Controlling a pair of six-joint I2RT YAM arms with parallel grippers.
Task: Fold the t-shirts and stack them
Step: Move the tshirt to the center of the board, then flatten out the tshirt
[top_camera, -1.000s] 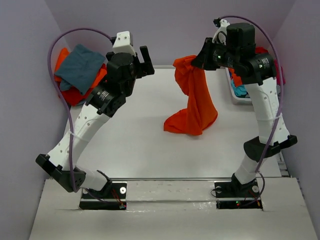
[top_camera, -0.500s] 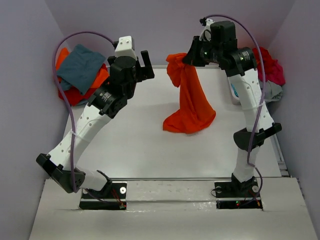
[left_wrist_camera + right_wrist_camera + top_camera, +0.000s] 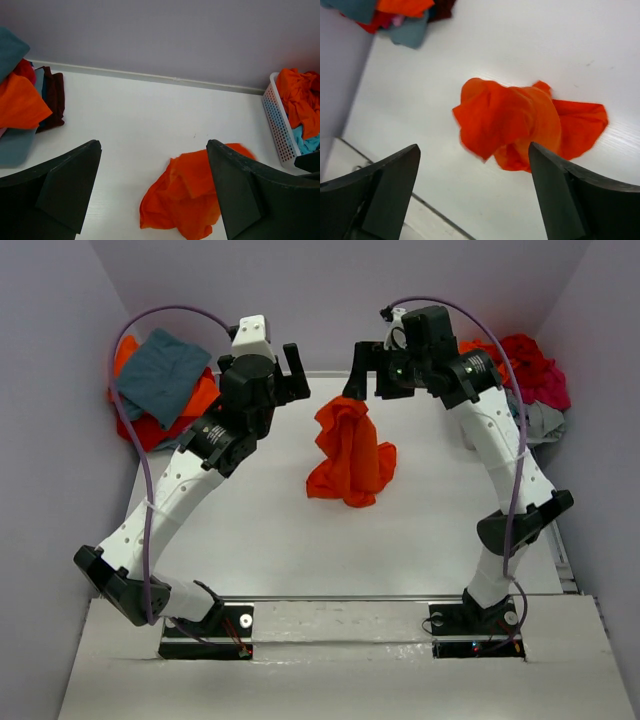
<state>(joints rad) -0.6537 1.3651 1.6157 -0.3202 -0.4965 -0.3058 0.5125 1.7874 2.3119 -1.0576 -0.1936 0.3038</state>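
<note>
A bright orange t-shirt (image 3: 348, 452) lies in a crumpled, half-upright heap on the white table (image 3: 250, 530), right of centre; nothing holds it. Just above its top hangs my right gripper (image 3: 362, 370), open, with the shirt (image 3: 520, 125) below and beyond its empty jaws (image 3: 472, 147). My left gripper (image 3: 292, 365) hovers open to the left of the heap, and in its wrist view the shirt (image 3: 185, 200) lies below and to the right of the fingers' gap (image 3: 152, 150). More t-shirts are piled at the back left, a teal-grey one (image 3: 160, 375) on top of orange and red.
A white perforated bin (image 3: 280, 130) at the back right holds orange and turquoise cloth. Red and magenta shirts (image 3: 525, 365) are heaped in it in the top view. Purple walls close in the back and sides. The left pile (image 3: 20, 100) lies beside the wall.
My right gripper has opened and let go of the orange shirt, which hung from it before. The shirt has dropped into a heap and the right arm has swung left.
</note>
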